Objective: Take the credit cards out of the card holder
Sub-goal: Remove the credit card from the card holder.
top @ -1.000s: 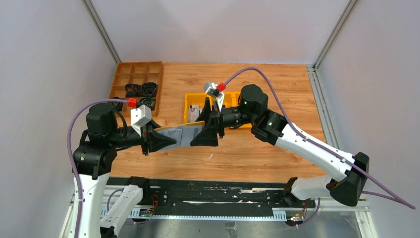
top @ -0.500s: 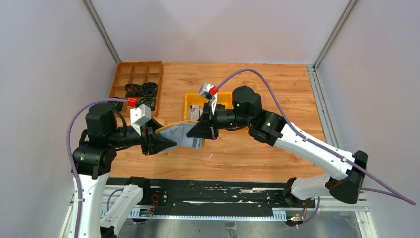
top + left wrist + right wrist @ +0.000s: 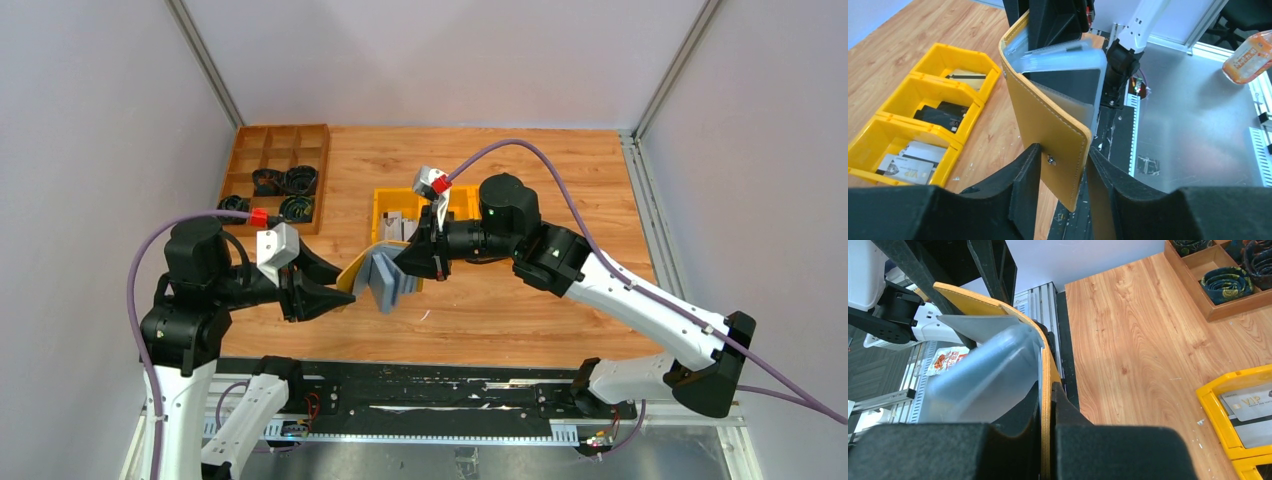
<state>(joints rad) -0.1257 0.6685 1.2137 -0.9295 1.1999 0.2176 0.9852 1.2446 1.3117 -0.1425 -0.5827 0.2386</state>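
One mustard-yellow leather-like folding wallet (image 3: pixel 1053 125) hung between two black hands, the left hand (image 3: pixel 1064 152) and the right hand (image 3: pixel 1045 400). On the one wooden bench (image 3: pixel 520 160) stood three bright yellow plastic bins (image 3: pixel 933 54) and one brown wooden compartment tray (image 3: pixel 250 150), which held at least three dark rolled coils (image 3: pixel 300 180).

Robot lab test cell: plain white panel walls (image 3: pixel 430 60) on aluminium framing (image 3: pixel 205 65), wood tabletop (image 3: pixel 560 170), two arms (image 3: pixel 640 300) bolted to a black rail (image 3: pixel 450 395), yellow bins (image 3: pixel 376 215).
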